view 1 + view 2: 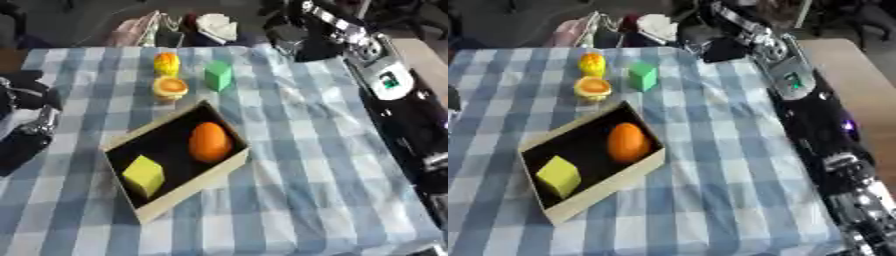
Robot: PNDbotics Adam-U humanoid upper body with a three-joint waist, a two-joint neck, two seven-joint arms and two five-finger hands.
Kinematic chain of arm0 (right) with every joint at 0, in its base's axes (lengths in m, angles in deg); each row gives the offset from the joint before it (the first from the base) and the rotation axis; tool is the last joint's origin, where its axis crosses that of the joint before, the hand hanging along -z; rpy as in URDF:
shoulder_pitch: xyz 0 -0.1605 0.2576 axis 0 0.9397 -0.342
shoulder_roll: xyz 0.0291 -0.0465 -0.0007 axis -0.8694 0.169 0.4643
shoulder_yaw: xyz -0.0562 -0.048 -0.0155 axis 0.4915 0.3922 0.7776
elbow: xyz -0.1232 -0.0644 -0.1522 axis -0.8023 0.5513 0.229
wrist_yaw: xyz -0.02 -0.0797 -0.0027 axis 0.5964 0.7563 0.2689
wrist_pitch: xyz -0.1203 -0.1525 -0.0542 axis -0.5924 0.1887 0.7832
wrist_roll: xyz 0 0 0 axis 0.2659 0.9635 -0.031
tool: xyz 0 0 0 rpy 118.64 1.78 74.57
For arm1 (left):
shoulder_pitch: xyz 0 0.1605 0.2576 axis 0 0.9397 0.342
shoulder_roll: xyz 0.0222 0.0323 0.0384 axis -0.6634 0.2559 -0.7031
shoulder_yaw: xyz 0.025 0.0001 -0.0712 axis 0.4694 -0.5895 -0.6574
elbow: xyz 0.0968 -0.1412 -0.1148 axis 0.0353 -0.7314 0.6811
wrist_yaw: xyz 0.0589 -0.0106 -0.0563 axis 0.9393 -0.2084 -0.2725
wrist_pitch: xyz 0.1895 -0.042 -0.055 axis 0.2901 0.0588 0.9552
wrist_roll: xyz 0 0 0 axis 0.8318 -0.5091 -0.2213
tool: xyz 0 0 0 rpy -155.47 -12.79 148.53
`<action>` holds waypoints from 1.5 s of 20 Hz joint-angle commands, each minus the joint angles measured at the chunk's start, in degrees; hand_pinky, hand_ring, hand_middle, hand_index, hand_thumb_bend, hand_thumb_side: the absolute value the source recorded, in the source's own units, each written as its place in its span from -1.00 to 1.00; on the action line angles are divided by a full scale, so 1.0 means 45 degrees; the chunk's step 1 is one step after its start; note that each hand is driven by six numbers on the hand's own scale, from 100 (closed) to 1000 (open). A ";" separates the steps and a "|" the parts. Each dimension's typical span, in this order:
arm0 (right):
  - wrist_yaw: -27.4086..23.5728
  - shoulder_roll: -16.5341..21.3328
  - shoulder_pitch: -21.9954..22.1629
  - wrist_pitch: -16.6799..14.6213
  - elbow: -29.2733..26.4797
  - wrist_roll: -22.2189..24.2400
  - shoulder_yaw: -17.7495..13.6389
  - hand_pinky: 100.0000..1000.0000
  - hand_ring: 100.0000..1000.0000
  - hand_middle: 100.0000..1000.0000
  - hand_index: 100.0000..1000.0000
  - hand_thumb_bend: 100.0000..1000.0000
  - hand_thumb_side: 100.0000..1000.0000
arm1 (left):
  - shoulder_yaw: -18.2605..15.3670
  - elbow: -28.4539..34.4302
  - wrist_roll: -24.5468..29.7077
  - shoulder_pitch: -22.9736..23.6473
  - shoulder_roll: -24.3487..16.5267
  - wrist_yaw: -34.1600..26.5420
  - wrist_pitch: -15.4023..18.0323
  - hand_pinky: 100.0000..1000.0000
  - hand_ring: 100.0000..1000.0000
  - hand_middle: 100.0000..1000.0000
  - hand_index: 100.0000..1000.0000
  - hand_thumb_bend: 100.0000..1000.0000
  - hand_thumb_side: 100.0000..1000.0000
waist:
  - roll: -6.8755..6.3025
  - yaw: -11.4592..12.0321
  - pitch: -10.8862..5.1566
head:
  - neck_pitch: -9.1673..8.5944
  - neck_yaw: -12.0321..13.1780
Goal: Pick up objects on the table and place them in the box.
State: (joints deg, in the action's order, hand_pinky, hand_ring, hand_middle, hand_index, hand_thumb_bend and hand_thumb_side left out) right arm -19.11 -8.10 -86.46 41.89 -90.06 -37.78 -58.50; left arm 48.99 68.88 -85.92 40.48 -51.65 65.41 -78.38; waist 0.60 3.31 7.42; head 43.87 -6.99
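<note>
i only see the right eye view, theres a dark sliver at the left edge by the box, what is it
Observer: That is the robot's left arm, black with silver parts. It comes in at the left edge, level with the far half of the box.
Operator: is it touching the box
Observer: No. A strip of bare checked tablecloth lies between the arm and the box's left corner. I cannot make out its hand.

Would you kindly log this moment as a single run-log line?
in box: orange, yellow cube | on table: green cube, two orange-yellow items | right arm raised
</note>
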 commanded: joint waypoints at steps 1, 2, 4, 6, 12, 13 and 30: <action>0.1967 -0.0366 -0.0789 -0.0415 0.1302 -0.0308 -0.0344 0.76 0.53 0.67 0.86 -1.00 -0.76 | -0.0036 0.0168 -0.0169 0.0003 0.0421 0.0011 0.0221 0.25 0.05 0.11 0.53 -0.76 -0.10 | 0.0018 0.0136 0.0054 | 0.0056 -0.0235; 0.2633 -0.0557 -0.0977 -0.0486 0.1704 -0.0429 -0.0443 0.77 0.56 0.71 0.89 -1.00 -0.75 | 0.0012 0.0161 -0.0099 0.0036 0.0575 0.0054 0.0388 0.26 0.05 0.11 0.53 -0.76 -0.10 | 0.0024 0.0216 0.0073 | 0.0056 -0.0289; 0.4292 -0.0949 -0.1297 -0.0564 0.2382 -0.0616 -0.0587 0.76 0.59 0.74 0.90 -1.00 -0.76 | 0.0065 0.0144 0.0062 0.0090 0.0865 0.0112 0.0761 0.26 0.06 0.12 0.53 -0.76 -0.09 | 0.0022 0.0352 0.0101 | 0.0056 -0.0415; 0.5917 -0.1331 -0.1452 -0.0476 0.2832 -0.1014 -0.0861 0.76 0.64 0.77 0.90 -1.00 -0.76 | 0.0110 0.0105 0.0209 0.0095 0.1090 0.0102 0.1072 0.26 0.06 0.12 0.54 -0.76 -0.08 | 0.0008 0.0489 0.0132 | 0.0056 -0.0551; 0.9389 -0.2195 -0.1539 0.0859 0.3666 -0.3036 -0.1971 0.78 0.72 0.81 0.91 -1.00 -0.79 | 0.0339 -0.0077 0.0543 -0.0044 0.1608 0.0012 0.1488 0.26 0.06 0.12 0.54 -0.76 -0.06 | -0.0038 0.1025 0.0215 | 0.0056 -0.1016; 0.9729 -0.2270 -0.1537 0.1172 0.3742 -0.3385 -0.2111 0.78 0.73 0.82 0.91 -1.00 -0.80 | 0.0384 -0.0122 0.0586 -0.0080 0.1688 0.0012 0.1507 0.26 0.06 0.12 0.54 -0.76 -0.06 | -0.0038 0.1120 0.0229 | 0.0056 -0.1080; 1.0766 -0.1951 -0.1674 0.3909 0.4811 -0.4803 -0.2967 0.84 0.82 0.84 0.89 -1.00 0.03 | 0.0703 -0.0284 0.1066 -0.0183 0.1930 0.0243 0.1579 0.27 0.06 0.12 0.55 -0.76 -0.02 | 0.0027 0.1774 0.0383 | 0.0056 -0.1446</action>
State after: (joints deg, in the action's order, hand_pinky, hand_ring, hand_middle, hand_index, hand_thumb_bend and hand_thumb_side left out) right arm 29.77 -18.27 -92.56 58.88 -68.20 -59.69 -71.52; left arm 52.16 67.09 -81.34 40.32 -42.71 66.13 -71.29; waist 0.60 11.19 9.13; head 43.87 -13.30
